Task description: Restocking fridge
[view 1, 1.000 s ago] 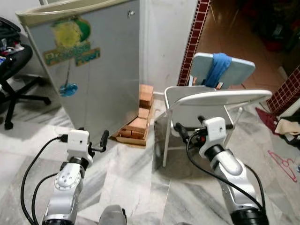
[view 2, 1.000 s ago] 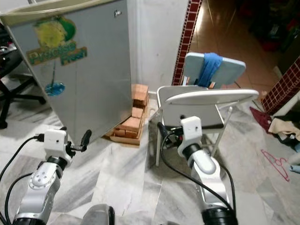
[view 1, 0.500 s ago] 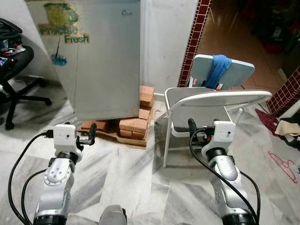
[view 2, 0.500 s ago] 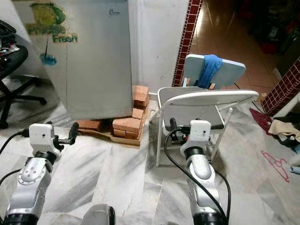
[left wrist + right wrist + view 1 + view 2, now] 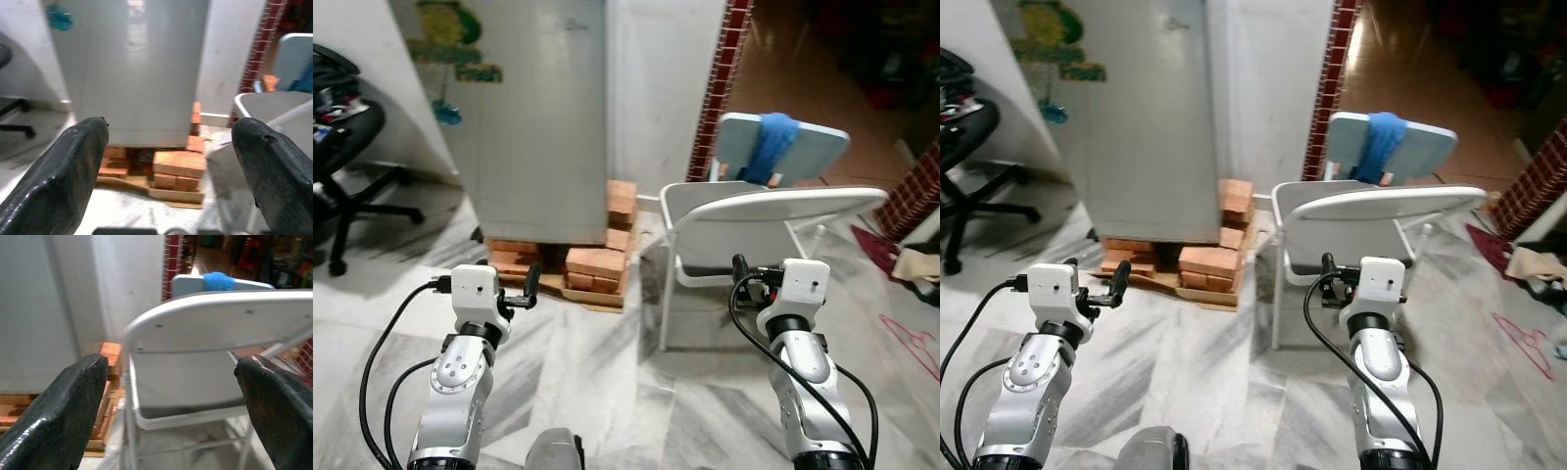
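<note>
The silver fridge [image 5: 524, 117] stands shut against the wall, with a green and yellow sticker [image 5: 450, 39] on its door. It rests on a stack of red bricks [image 5: 597, 262]. My left gripper [image 5: 171, 125] is held low in front of the fridge, open and empty, with its fingers [image 5: 530, 277] pointing at the bricks. My right gripper [image 5: 168, 362] is also open and empty. It faces the back of a white folding chair [image 5: 773, 211] that stands to the right of the fridge.
A second chair [image 5: 822, 147] with a blue cloth [image 5: 773, 147] over it stands behind the first. A black office chair [image 5: 342, 147] is at the far left. A red tiled pillar [image 5: 720, 78] rises beside the wall. A pink hanger [image 5: 1518, 338] lies on the marble floor.
The fridge has moved: it first looked close and tilted, and it now stands farther off and upright with its brick base in sight. Both grippers stay open and empty.
</note>
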{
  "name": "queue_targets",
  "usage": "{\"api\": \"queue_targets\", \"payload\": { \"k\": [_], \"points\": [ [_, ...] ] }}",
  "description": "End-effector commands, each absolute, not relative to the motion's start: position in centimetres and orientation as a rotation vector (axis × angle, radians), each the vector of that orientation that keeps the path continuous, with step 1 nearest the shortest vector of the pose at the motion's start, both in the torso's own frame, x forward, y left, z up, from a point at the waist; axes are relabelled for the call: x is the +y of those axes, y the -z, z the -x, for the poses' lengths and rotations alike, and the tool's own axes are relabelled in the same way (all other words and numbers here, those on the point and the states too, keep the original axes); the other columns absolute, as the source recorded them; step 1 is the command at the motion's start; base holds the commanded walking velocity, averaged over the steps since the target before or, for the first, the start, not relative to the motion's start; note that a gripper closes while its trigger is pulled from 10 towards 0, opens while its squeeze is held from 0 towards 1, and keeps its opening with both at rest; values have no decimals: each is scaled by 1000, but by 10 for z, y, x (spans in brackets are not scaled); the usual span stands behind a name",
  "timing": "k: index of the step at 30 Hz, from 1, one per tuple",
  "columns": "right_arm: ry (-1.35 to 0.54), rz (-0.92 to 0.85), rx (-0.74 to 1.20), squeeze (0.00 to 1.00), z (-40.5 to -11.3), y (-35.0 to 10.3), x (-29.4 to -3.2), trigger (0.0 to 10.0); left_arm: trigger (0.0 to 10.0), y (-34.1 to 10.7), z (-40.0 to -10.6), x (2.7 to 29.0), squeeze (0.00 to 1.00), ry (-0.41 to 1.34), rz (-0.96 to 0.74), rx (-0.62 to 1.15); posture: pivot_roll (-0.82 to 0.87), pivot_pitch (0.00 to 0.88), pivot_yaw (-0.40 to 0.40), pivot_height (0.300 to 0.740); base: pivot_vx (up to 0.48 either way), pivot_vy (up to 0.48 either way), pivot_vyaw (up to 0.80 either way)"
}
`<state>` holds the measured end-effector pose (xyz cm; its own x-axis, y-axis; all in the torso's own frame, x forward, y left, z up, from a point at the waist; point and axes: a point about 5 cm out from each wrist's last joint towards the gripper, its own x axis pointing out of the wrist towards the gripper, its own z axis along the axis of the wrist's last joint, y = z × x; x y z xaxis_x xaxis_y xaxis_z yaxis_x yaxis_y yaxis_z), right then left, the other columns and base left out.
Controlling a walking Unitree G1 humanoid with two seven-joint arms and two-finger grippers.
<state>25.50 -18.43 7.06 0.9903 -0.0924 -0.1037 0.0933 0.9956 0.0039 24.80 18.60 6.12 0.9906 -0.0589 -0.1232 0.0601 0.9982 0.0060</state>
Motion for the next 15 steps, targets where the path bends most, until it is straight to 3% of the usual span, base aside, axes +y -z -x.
{"api": "queue_targets", "payload": {
  "k": [1, 15],
  "points": [
    [90, -13, 102, 0, -258, -72, -182, 10000, 10000, -61, -248, 189, 0, 48, -16, 131, 23, 0, 6, 740, 0, 480, 0],
    [90, -13, 102, 0, -258, -72, -182, 10000, 10000, -61, -248, 189, 0, 48, -16, 131, 23, 0, 6, 740, 0, 480, 0]
  ]
}}
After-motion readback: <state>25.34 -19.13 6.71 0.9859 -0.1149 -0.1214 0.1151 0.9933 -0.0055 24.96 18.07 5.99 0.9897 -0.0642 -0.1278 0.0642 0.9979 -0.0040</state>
